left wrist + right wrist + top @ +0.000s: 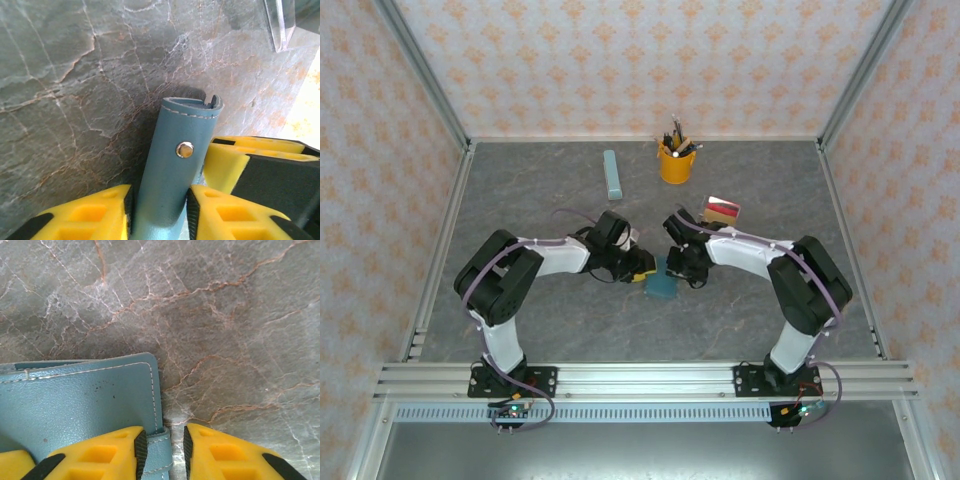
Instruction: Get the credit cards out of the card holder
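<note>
Card holder (661,284) lies mid-tabletop (540,200), teal, right btwn the two arms, which meet over it from either side. Left pincer (160,217) is pinching the holder's narrow stitched flap: the teal strip w/ a metal snap stud fills the gap btwn the yellow fingers (95,217) and curls over at its far end. Another yellow finger sits just beside it on the right of the left wrist view. Right pincer (165,452) is at the holder's corner w/ a thin teal strap btwn its fingers; the strap lies against one pad, a sliver of tabletop shows by the other, so can't tell if it's gripping. Holder body spreads flat to the left there. A small clear box with red and tan in it stands behind the right arm, apart from the holder. Yellow pen cup (675,165) and pale blue bar (612,175) stand near the back wall.
</note>
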Available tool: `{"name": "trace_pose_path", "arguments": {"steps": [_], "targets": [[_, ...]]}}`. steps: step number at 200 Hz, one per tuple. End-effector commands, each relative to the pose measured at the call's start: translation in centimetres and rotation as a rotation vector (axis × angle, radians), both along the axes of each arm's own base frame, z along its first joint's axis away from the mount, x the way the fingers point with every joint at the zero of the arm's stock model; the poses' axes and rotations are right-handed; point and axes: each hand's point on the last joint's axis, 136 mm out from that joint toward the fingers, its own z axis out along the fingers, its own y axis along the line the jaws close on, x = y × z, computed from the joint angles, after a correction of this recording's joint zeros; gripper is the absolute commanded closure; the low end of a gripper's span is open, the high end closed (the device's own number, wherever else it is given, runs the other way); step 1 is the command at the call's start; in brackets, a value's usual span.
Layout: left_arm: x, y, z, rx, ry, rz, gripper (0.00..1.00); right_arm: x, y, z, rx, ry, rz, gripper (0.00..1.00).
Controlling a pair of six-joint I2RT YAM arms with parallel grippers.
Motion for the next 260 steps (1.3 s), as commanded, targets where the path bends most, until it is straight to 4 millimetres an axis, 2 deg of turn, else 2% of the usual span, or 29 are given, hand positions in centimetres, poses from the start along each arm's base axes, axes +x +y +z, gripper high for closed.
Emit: {"name": "trace_pose_path", "arguments": {"steps": [1,31,46,58,82,98,121,146,164,192,204,216,238,260], "targets": [[0.6,-1.1,1.6,-0.03,-0.059,-0.039,0.75,-0.3,0.1,0.0,0.018,-0.006,0.014,0.69],[0.4,0.9,2.9,0.114,-0.125,-0.079,0.88,0.7,-1.2,3.3,0.005,-0.109,-0.026,0.63],[0.0,3.4,4.0,0.264,-0.176,-0.111,0.9,1.0,-2.7,5.2,-0.032,-0.168,-0.062,0.56],[-0.2,6.1,5.1,0.422,-0.216,-0.128,0.91,1.2,-3.8,6.6,-0.06,-0.212,-0.092,0.5],[0.1,11.3,8.3,0.756,-0.347,-0.174,0.92,1.3,-6.1,8.8,-0.119,-0.295,-0.153,0.36],[0.4,13.6,10.4,0.95,-0.415,-0.194,0.92,1.3,-7.4,9.9,-0.144,-0.337,-0.193,0.28],[1.5,15.1,12.3,1.181,-0.501,-0.206,0.92,1.2,-8.7,10.8,-0.16,-0.379,-0.255,0.22],[2.8,15.3,12.7,1.386,-0.545,-0.234,0.92,0.8,-9.9,11.0,-0.176,-0.397,-0.31,0.18],[3.4,14.1,11.5,1.447,-0.557,-0.278,0.92,0.3,-10.7,10.9,-0.187,-0.403,-0.338,0.17],[3.0,11.6,8.2,1.381,-0.527,-0.362,0.92,-0.3,-12.0,11.0,-0.203,-0.42,-0.38,0.16],[2.2,10.2,6.7,1.308,-0.514,-0.397,0.89,-0.5,-12.5,10.6,-0.221,-0.419,-0.394,0.16],[1.5,9.0,5.6,1.226,-0.502,-0.402,0.86,-0.6,-12.8,11.3,-0.202,-0.444,-0.407,0.16],[0.3,8.0,4.5,1.111,-0.474,-0.36,0.7,-0.6,-12.8,11.2,-0.202,-0.446,-0.404,0.16],[-0.6,7.1,5.2,1.003,-0.475,-0.333,0.49,-0.2,-12.2,11.3,-0.19,-0.444,-0.373,0.16]]}}
